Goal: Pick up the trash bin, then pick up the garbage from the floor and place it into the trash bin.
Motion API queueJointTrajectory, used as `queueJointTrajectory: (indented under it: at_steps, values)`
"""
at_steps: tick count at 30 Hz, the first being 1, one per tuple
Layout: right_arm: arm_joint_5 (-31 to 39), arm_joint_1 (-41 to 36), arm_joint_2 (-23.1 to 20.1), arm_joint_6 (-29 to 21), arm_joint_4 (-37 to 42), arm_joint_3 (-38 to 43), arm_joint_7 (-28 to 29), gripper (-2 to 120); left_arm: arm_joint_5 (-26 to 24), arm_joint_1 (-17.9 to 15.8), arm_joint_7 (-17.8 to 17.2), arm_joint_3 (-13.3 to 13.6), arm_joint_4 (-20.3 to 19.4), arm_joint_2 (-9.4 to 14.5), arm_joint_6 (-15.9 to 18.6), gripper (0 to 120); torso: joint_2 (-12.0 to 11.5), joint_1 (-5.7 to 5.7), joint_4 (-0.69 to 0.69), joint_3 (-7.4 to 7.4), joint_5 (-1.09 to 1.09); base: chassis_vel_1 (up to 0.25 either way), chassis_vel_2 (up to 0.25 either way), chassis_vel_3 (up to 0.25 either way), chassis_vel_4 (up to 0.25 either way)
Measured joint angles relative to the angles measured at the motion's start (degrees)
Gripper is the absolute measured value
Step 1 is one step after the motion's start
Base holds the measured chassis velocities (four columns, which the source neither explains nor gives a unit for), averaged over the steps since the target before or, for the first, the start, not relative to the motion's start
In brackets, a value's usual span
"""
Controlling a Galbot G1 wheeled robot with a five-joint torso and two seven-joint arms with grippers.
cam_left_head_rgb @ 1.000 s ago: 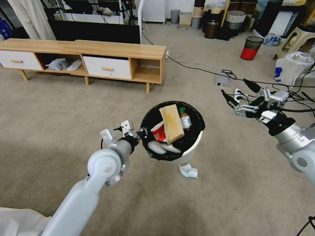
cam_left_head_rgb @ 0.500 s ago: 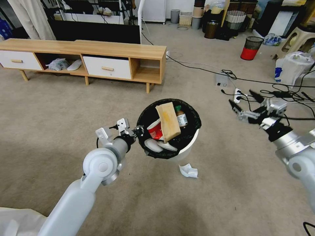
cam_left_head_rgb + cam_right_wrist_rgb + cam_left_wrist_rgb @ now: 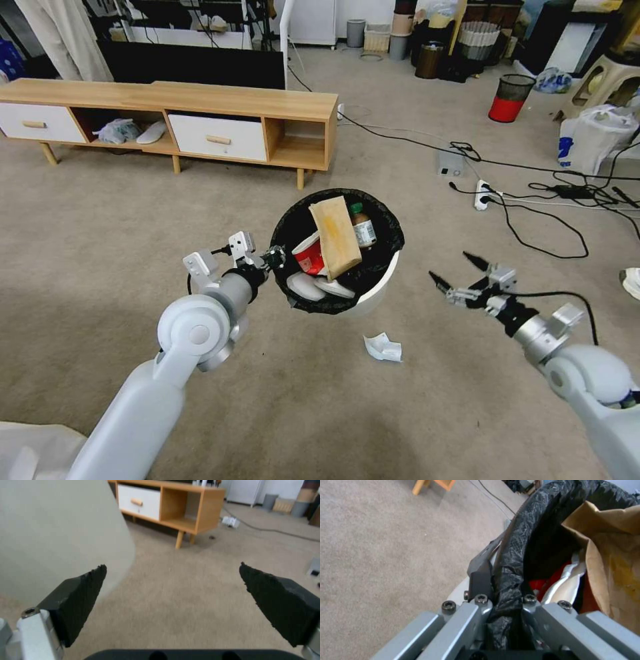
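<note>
Left gripper (image 3: 272, 257): You had it clamped on the rim of the trash bin (image 3: 377, 293), its jaws pinching the black bag liner (image 3: 513, 562) and the white wall between them, as the left wrist view showed.

Trash bin: It hung off the carpet (image 3: 100, 220), tilted toward you, near the middle of the head view, in front of the wooden TV bench (image 3: 200, 100). Over the last second it had drifted a little up and to your left.

Contents: A brown paper bag (image 3: 335, 235) stood on end in the bin, a red-white paper cup (image 3: 309, 255) beside it, a green-capped bottle (image 3: 363, 230) behind it, and white pieces below that I could not identify.

Right gripper (image 3: 457, 277): Its jaws stood wide with nothing between them. A second ago you held it high near the cables (image 3: 533, 200); by this moment it had dropped low and swung inward, to the right of the bin.

Remaining garbage: A white tissue (image 3: 383, 347) lay on the carpet just below the bin, between the two arms and near the right gripper.

Meaning for the task: I judged the bin pickup done and most of the litter already in. The right arm's descent read as the start of a reach for the tissue.

Caution: The tissue looked flat and light, so you would need a low pinch against the carpet.
</note>
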Motion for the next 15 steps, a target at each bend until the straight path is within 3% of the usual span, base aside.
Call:
queueJointTrajectory:
  at_steps: [7,15]
  values:
    - [-1.86,0.60,0.39,0.70,-3.33,-2.53,-0.01,100,-0.15,0.32,0.00,-1.11,-0.57,0.28,-0.01,3,0.00,0.00,0.00,0.00,-0.01,0.000,0.000,0.000,0.000]
    - [-3.86,3.91,0.38,1.38,-11.06,-11.11,-0.01,100,-0.15,1.42,-0.06,-1.34,-1.96,0.43,0.00,3,0.00,0.00,0.00,0.00,0.00,0.000,0.000,0.000,0.000]
